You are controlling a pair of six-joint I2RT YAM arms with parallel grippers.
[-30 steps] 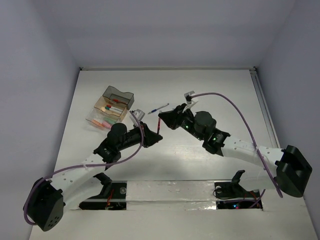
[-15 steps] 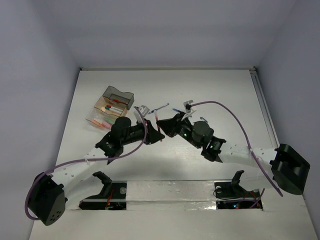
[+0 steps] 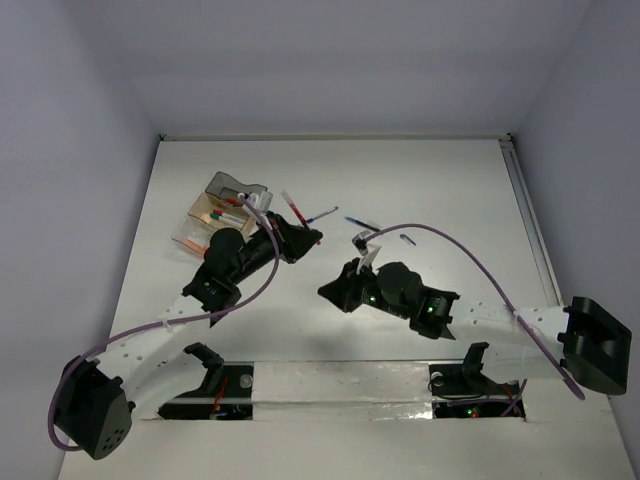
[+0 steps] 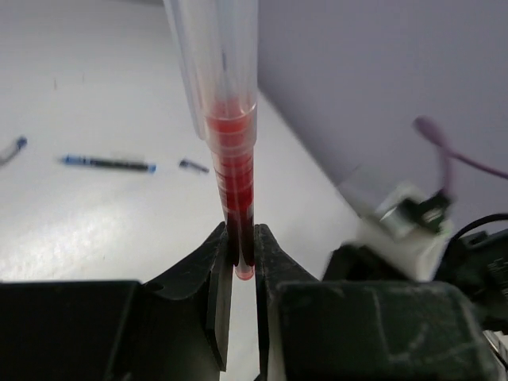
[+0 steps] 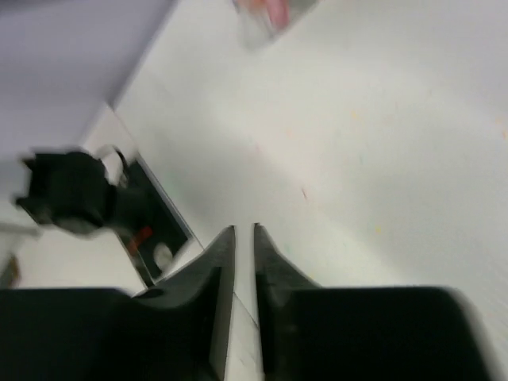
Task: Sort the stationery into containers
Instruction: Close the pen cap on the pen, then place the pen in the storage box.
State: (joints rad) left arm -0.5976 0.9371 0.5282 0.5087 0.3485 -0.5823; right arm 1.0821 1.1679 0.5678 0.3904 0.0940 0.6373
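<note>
My left gripper (image 4: pixel 242 242) pinches the red pen (image 4: pixel 232 119) by its end. The trays (image 3: pixel 222 184) sit far back, toward the left edge of the table (image 3: pixel 440 180). My right gripper (image 5: pixel 244 236) is closed, empty.

Left arm (image 3: pixel 225 265) extended, jaws clamped on red pen (image 4: pixel 232 151); right arm (image 3: pixel 420 300) low, jaws closed.

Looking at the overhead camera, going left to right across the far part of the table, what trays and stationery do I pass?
trays → red pen, gripped upright in the left claw → thin blue pen → second blue pen → small dark piece
</note>
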